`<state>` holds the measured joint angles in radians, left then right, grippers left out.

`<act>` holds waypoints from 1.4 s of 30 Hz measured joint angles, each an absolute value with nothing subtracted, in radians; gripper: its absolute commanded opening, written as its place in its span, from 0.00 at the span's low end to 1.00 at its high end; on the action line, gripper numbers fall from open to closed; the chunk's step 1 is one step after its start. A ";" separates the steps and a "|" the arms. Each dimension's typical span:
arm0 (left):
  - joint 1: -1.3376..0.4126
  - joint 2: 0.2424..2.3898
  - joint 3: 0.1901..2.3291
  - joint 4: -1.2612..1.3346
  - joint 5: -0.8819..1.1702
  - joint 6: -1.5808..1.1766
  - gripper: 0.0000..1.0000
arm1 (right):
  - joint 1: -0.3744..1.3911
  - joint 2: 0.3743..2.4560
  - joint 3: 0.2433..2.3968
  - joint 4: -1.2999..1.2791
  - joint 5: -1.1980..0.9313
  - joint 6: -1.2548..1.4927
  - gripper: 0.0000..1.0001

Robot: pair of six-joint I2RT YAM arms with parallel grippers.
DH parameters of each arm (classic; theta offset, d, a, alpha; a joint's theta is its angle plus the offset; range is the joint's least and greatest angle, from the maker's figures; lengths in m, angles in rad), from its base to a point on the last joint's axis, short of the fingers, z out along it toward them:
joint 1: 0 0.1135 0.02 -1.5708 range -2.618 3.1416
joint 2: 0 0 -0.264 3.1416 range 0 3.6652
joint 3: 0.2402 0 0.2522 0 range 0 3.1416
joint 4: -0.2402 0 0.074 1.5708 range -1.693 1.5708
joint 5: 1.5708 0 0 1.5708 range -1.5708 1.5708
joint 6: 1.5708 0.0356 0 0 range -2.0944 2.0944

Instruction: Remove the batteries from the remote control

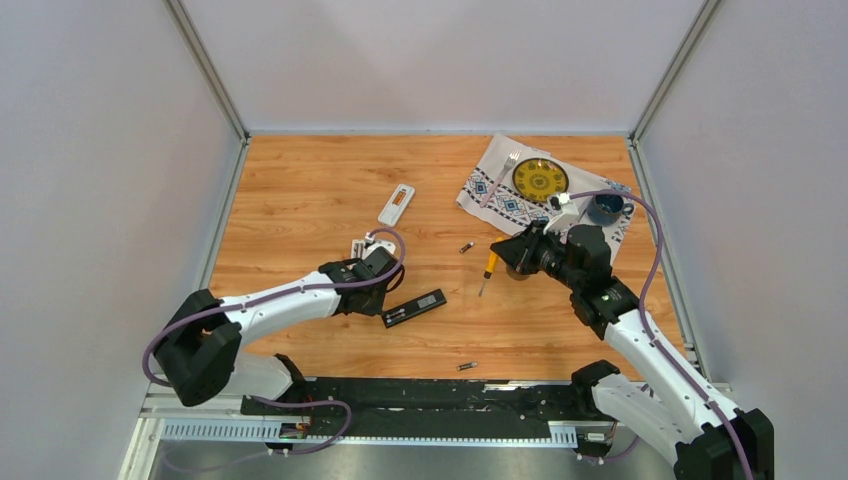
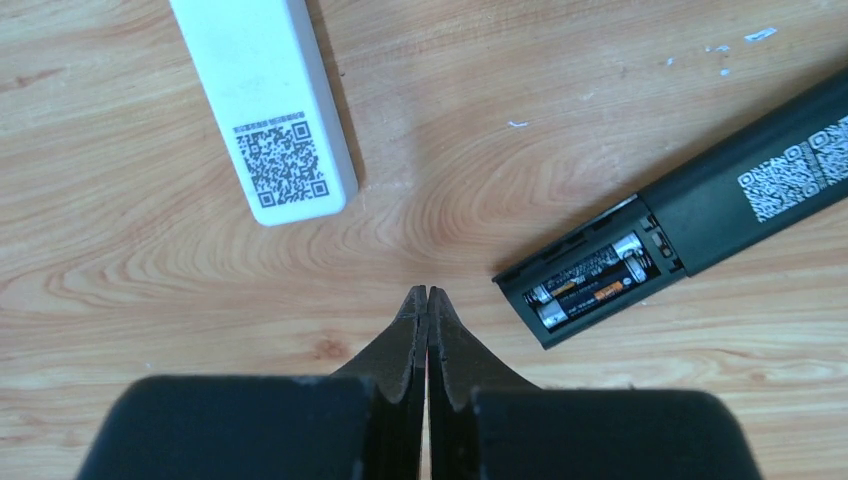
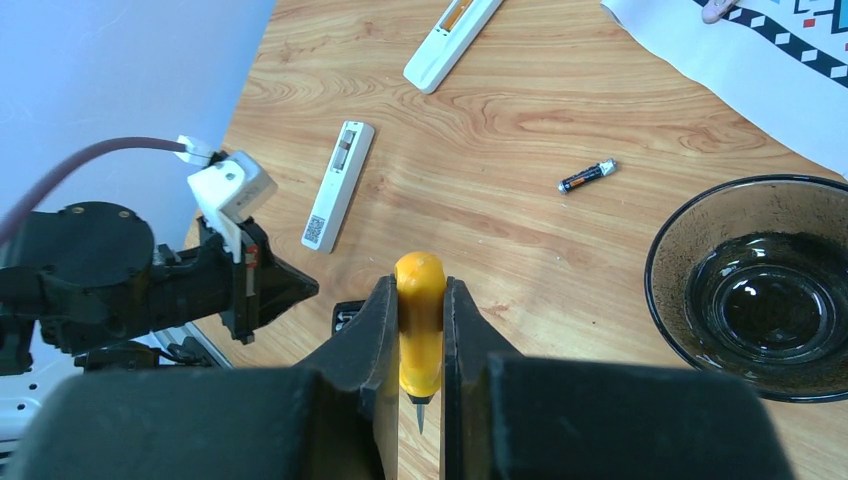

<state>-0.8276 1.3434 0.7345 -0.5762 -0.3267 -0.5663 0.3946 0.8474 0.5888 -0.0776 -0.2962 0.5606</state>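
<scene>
The black remote [image 1: 415,307] lies with its compartment open, and two dark batteries [image 2: 590,285] with silvery ends sit inside it. One loose battery [image 1: 466,246] lies mid-table and also shows in the right wrist view [image 3: 587,175]. Another loose battery [image 1: 467,366] lies near the front edge. My left gripper [image 2: 428,295] is shut and empty, its tips just left of the remote's open end; in the top view the left gripper [image 1: 380,285] is beside the remote. My right gripper [image 3: 420,285] is shut on the yellow-handled screwdriver [image 3: 420,330], which also shows in the top view [image 1: 489,268].
A white remote [image 1: 397,204] lies further back. Another white remote lies ahead of the left gripper. A glass bowl [image 3: 755,290] stands to the right of the right gripper. A patterned cloth [image 1: 490,190] at the back right carries a plate, a fork and a blue cup.
</scene>
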 measured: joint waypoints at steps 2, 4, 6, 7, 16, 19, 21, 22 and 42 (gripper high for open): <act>-0.828 1.377 0.735 -0.562 -0.321 -0.551 0.00 | 0.395 0.847 0.589 -0.077 -0.298 0.561 0.00; -0.828 1.412 0.736 -0.550 -0.318 -0.537 0.00 | 0.395 0.847 0.589 -0.077 -0.299 0.561 0.00; -0.828 1.443 0.736 -0.540 -0.316 -0.526 0.00 | 0.395 0.847 0.589 -0.077 -0.299 0.561 0.00; -0.828 1.456 0.739 -0.538 -0.316 -0.522 0.00 | 0.395 0.847 0.589 -0.077 -0.299 0.561 0.00; -0.826 1.475 0.751 -0.472 -0.266 -0.476 0.00 | 0.395 0.854 0.589 -0.074 -0.303 0.561 0.00; -0.830 1.464 0.735 -0.432 -0.236 -0.465 0.00 | 0.395 0.862 0.589 -0.068 -0.306 0.561 0.00; -0.839 1.458 0.726 -0.405 -0.209 -0.461 0.00 | 0.395 0.864 0.589 -0.068 -0.306 0.561 0.00; -0.847 1.457 0.724 -0.393 -0.196 -0.460 0.00 | 0.395 0.864 0.589 -0.068 -0.306 0.561 0.00; -1.126 1.709 0.955 -0.270 -0.150 -0.527 0.00 | 0.395 0.864 0.589 -0.069 -0.300 0.552 0.00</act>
